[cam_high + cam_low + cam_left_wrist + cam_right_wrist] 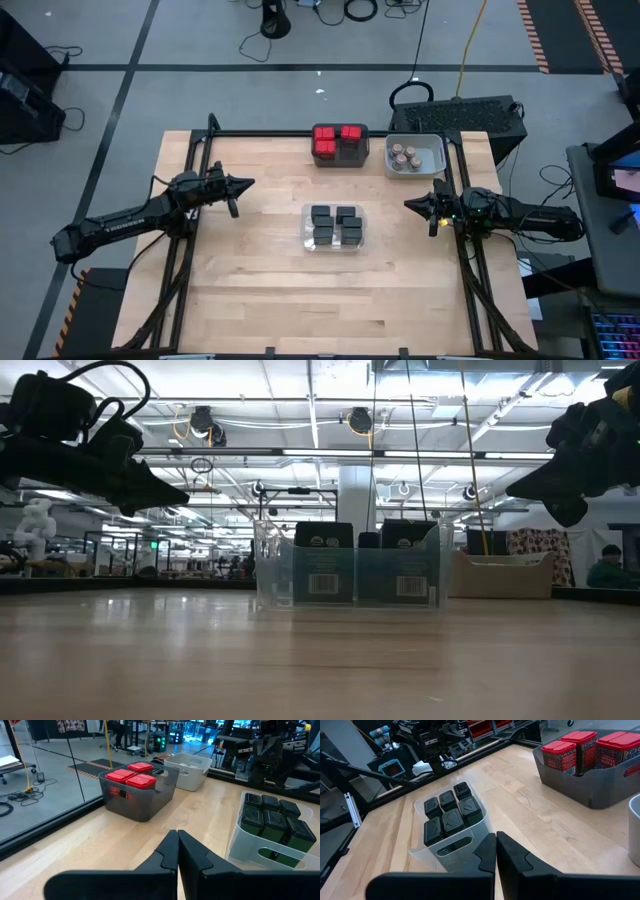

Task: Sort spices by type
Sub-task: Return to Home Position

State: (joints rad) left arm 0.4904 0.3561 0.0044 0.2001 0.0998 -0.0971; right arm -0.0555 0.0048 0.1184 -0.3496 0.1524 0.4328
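Several red-topped boxy spices (337, 141) stand in a dark grey bin (340, 158) at the table's far edge. Several black boxy spices (335, 226) fill a clear bin (335, 246) at mid-table. Small tan-lidded jars (406, 158) sit in a light grey bin (432, 156) at the far right. My left gripper (250, 184) hovers shut above the table's left side, pointing right. My right gripper (408, 204) hovers shut above the right side, pointing left. In the wrist views, each gripper's fingers (177, 852) (496, 851) are closed together with nothing between them.
Bare wooden tabletop (260, 290) lies near and to both sides of the clear bin. A black frame rail (260, 133) runs along the far edge, with arm mounts at the left and right edges. A person (608, 567) sits far behind the table.
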